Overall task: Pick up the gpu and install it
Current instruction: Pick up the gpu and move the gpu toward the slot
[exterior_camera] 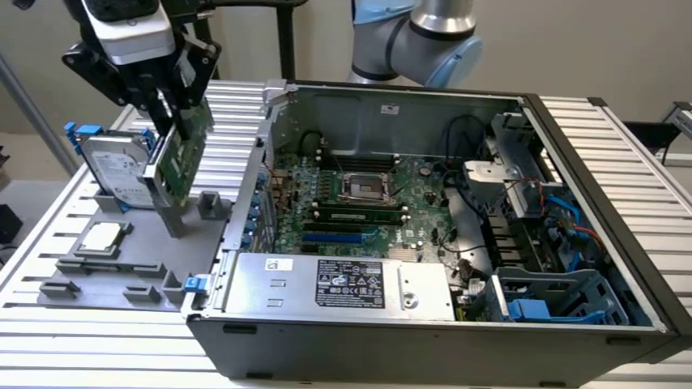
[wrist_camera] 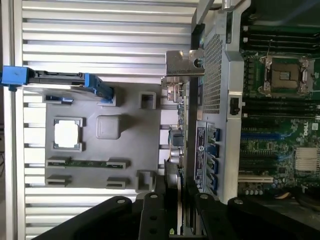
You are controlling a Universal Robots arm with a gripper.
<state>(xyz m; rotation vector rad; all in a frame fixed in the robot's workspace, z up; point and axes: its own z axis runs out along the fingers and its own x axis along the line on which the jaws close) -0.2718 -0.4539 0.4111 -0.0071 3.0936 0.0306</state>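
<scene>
The gpu point(exterior_camera: 177, 166) hangs upright in the tool point(exterior_camera: 178, 113), its jaws part-closed and pinching the card's top edge, over the grey tray point(exterior_camera: 141, 263) between the hard drive point(exterior_camera: 113, 170) and the open computer case point(exterior_camera: 265, 121). So narrow a grip could let the card swing or slip. Its metal bracket might snag the case wall, and a tilted card could jam on the motherboard point(exterior_camera: 368, 203).

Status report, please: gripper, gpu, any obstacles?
Gripper shut on gpu. It hangs upright over grey tray, beside hard drive. Case wall between it and motherboard.
</scene>
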